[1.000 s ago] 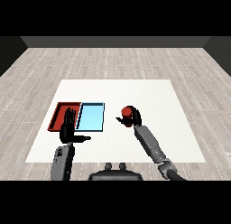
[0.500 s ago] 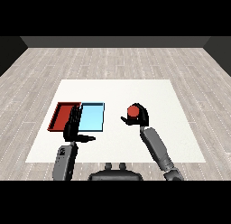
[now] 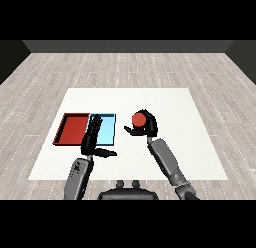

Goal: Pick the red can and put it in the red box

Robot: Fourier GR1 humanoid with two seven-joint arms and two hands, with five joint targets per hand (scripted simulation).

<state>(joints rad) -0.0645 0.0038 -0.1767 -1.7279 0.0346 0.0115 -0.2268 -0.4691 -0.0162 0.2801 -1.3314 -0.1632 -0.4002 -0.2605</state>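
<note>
Curling round the glossy red can (image 3: 138, 120), right hand (image 3: 147, 126); left hand (image 3: 92, 141) fingers straight.

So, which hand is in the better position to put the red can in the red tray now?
The right hand, probably: its fingers are already curled round the red can, just right of the light blue tray. The left hand is open and holds nothing, though it is nearer the red tray.

I'm working in a bare test room: a white table (image 3: 200, 157) on grey plank flooring (image 3: 125, 67), dark walls (image 3: 125, 46) behind.
</note>
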